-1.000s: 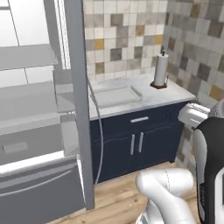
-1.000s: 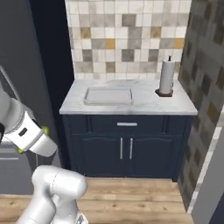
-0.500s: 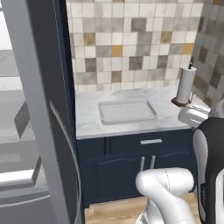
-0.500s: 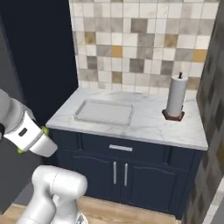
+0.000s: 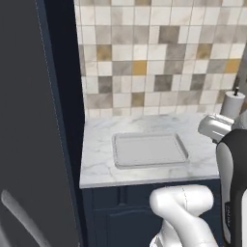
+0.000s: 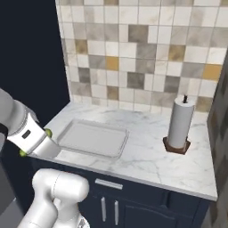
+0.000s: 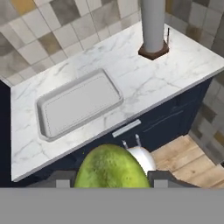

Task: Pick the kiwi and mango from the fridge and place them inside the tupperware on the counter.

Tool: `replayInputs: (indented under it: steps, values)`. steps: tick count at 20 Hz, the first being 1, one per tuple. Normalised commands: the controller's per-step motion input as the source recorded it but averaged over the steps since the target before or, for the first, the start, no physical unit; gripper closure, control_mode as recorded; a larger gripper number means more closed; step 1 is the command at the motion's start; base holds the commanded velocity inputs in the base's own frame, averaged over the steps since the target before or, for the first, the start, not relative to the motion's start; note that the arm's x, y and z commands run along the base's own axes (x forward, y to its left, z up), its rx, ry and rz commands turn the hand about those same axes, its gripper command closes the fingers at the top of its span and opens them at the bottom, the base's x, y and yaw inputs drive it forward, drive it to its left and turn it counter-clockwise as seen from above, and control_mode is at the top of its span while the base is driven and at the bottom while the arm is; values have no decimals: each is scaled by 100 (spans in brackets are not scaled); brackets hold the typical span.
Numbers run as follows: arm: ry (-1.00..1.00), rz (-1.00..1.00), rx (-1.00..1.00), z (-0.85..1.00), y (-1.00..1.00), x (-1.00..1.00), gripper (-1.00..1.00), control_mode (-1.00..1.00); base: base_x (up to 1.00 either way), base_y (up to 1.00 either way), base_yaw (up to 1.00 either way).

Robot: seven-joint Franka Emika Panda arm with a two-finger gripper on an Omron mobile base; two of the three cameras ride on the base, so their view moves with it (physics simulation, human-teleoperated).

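Observation:
In the hand view my gripper (image 7: pixel 110 182) is shut on the yellow-green mango (image 7: pixel 109 166), which bulges between the two dark fingertips (image 7: pixel 160 179). The hand hangs in front of the counter (image 7: pixel 131 74), above the navy cabinet fronts and short of the marble edge. The tupperware (image 7: pixel 78 105), a shallow pale grey tray, lies empty on the marble (image 5: pixel 96 164) (image 6: pixel 147 156); it also appears in both base views (image 5: pixel 149 150) (image 6: pixel 93 139). The grey fridge door (image 5: pixel 29 144) fills the left of the left base view. The kiwi is out of view.
A paper towel roll on a brown stand (image 6: pixel 179 124) (image 7: pixel 153 26) (image 5: pixel 233 103) is on the counter to the right of the tupperware. A tiled wall (image 6: pixel 142 58) backs the counter. Wooden floor (image 7: pixel 192 162) lies below the cabinets.
The whole picture has shifted: the base has turned from the open fridge to the counter and come closer. The gripper stays shut.

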Motion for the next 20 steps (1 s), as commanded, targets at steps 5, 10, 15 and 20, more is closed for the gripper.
replayInputs:
  steps: [5,10,15,20]
  values:
    - [5,2,2,-4,0,25,100,-100,45,-3,5]
    - [33,46,0,-29,-7,47,100,-100,0,0,0]
    - [26,100,-7,-50,-4,34,100,-100,0,0,0]
    - [4,99,-6,-47,0,38,100,-100,0,0,0]
